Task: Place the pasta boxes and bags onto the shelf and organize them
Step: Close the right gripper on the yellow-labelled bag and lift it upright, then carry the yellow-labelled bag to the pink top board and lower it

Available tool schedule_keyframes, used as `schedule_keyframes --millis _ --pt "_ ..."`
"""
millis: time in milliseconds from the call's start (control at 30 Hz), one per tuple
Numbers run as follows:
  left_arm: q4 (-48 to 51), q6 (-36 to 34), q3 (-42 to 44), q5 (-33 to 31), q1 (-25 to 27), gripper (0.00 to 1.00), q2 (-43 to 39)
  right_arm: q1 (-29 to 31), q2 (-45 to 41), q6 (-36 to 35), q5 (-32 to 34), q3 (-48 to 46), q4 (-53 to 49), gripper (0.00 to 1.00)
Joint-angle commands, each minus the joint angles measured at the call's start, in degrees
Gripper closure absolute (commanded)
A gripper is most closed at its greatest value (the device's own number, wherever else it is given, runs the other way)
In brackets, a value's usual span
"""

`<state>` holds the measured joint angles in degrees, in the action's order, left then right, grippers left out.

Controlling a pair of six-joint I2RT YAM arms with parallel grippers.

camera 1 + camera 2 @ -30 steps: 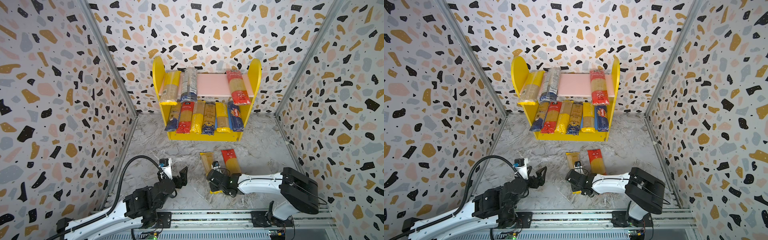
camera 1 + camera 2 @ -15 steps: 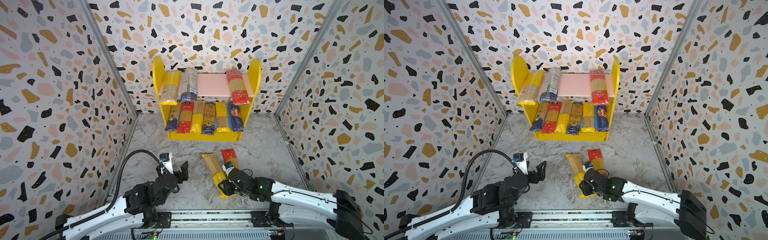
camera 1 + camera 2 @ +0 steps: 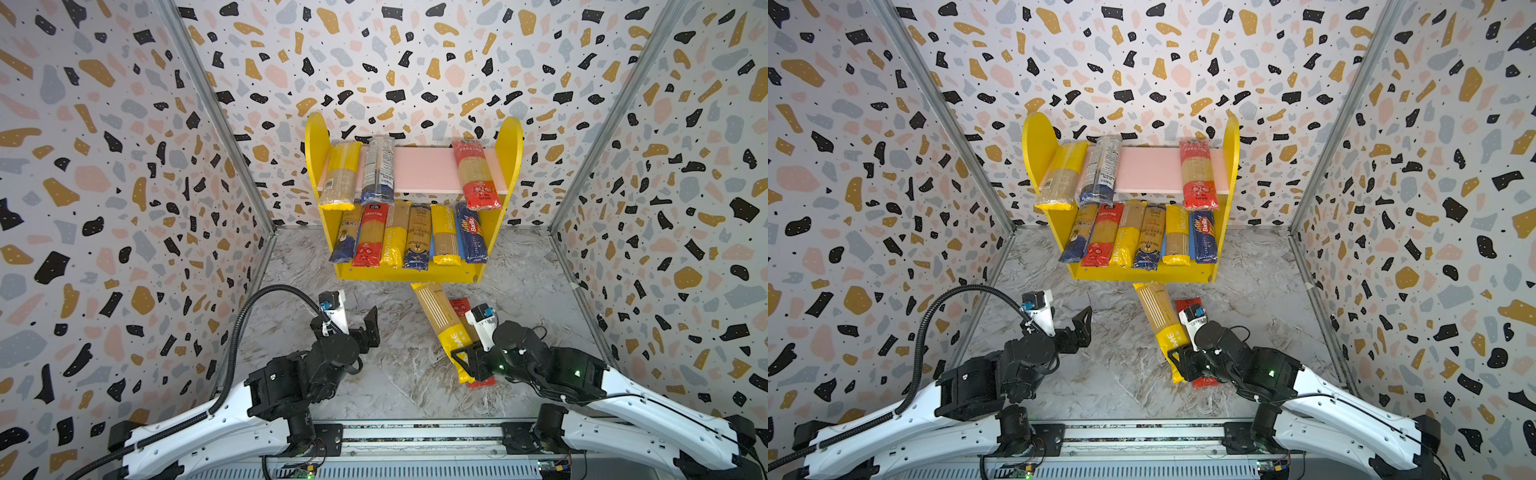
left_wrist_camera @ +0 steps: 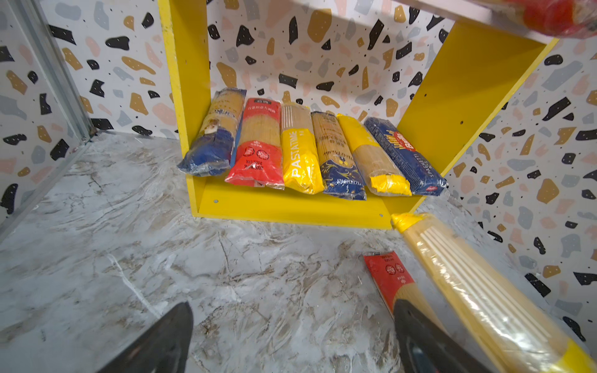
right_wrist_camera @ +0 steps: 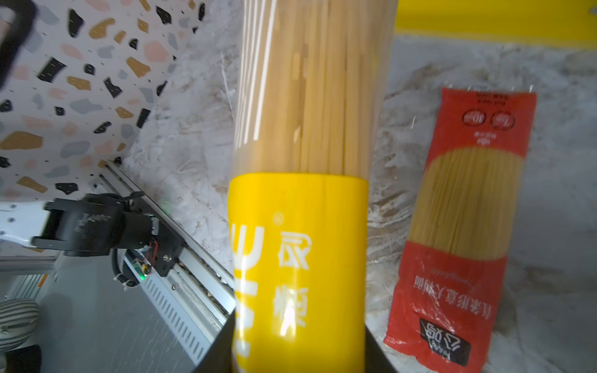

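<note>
since a second ago the right gripper [image 3: 466, 365] has swung its yellow-ended pack [image 3: 438, 320] round, tip now just beside the shelf [image 3: 415, 274] base at 12 o'clock, jaws clamped on the near end. left gripper [image 3: 351, 326], at 9 o'clock, has spread wide, empty. raise the tip well clear, then aim for the bare gap on the pink board [image 3: 424, 168]; held by one end, it may droop.

A marbled grey tabletop [image 3: 399, 386] carries the shelf [image 3: 318, 141], set against the back wall. Its pink upper board [image 3: 422, 168] holds a yellow-ended pack [image 3: 340, 176] and a blue-ended pack [image 3: 377, 170] side by side near one panel, and a red pack [image 3: 476, 174] near the other. Beneath, six packs [image 3: 417, 237] lie side by side. One red-ended pack [image 5: 462, 210] lies flat on the tabletop before the shelf.
</note>
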<state>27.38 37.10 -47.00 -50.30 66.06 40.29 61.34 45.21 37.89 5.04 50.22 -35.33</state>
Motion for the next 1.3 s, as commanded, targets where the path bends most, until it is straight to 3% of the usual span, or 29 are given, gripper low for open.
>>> schedule_keyframes --millis 0,467,667,967,1100,1267 --pt "0.48 -2.31 -3.27 -2.76 0.21 0.04 0.61 0.05 -0.87 -6.67 4.91 10.46 2.72 0.82" --pt "0.46 -6.62 -10.28 -3.3 0.21 0.01 4.78 -0.11 17.7 -21.08 14.52 41.76 0.84 0.82" --pt "-2.51 -9.84 -11.24 -4.16 0.18 0.0 6.41 -2.4 29.19 -27.2 19.42 56.1 4.56 0.82" --pt "-4.16 -13.2 -13.54 -5.73 0.05 0.0 9.18 -11.06 54.4 -31.42 19.52 94.72 2.93 0.81" --pt "-4.4 -13.29 -12.63 -5.96 0.03 0.0 8.49 -13.24 57.65 -31.73 20.91 95.14 11.7 0.79" --pt "-3.57 -12.6 -11.25 -6.31 0.04 0.0 6.06 -15.02 59.98 -29.23 18.09 95.86 13.78 0.79"
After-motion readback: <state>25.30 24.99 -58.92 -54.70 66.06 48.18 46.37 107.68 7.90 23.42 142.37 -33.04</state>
